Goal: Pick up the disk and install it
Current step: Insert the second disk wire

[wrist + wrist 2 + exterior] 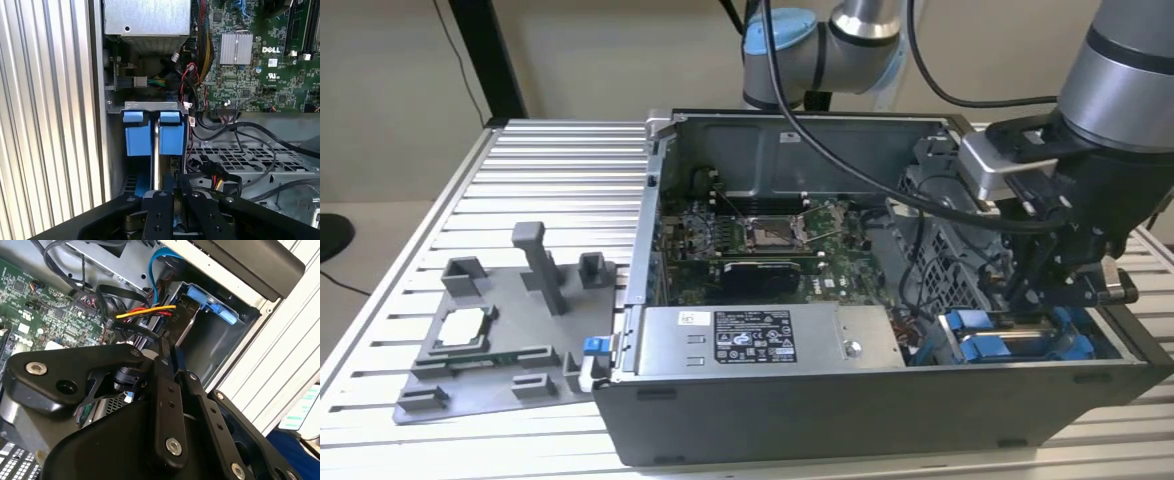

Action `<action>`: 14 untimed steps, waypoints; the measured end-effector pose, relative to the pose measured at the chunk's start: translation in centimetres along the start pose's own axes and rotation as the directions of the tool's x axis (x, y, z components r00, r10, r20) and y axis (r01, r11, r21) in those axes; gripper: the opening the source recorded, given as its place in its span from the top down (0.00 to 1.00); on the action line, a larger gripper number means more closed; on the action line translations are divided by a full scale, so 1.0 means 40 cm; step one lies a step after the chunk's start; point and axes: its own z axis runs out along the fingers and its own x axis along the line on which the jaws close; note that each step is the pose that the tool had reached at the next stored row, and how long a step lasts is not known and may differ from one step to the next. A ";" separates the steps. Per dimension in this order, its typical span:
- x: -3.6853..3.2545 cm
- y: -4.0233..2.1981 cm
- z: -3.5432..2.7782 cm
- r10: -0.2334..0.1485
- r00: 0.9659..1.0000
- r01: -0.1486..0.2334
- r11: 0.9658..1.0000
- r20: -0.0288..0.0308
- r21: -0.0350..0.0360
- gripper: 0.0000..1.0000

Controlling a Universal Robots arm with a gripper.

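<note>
The disk [156, 145] stands on edge in the drive bay at the corner of the open computer case [854, 410], a thin silver-grey edge between two blue plastic frame pieces. The claw [170, 192] reaches down into that bay, its fingers drawn close together, seemingly pinching the disk's edge.

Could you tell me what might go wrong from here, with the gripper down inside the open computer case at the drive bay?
1. Loose black, red and yellow cables lie right beside the blue plastic drive frame; the black gripper or the silver-grey metal disk could snag or pinch them.
2. The disk stands edge-on between the blue tabs; a slight tilt might jam it against the grey metal bay wall.
</note>
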 end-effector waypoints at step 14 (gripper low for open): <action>-0.001 0.003 0.021 0.001 1.000 -0.002 1.000 0.010 0.010 1.00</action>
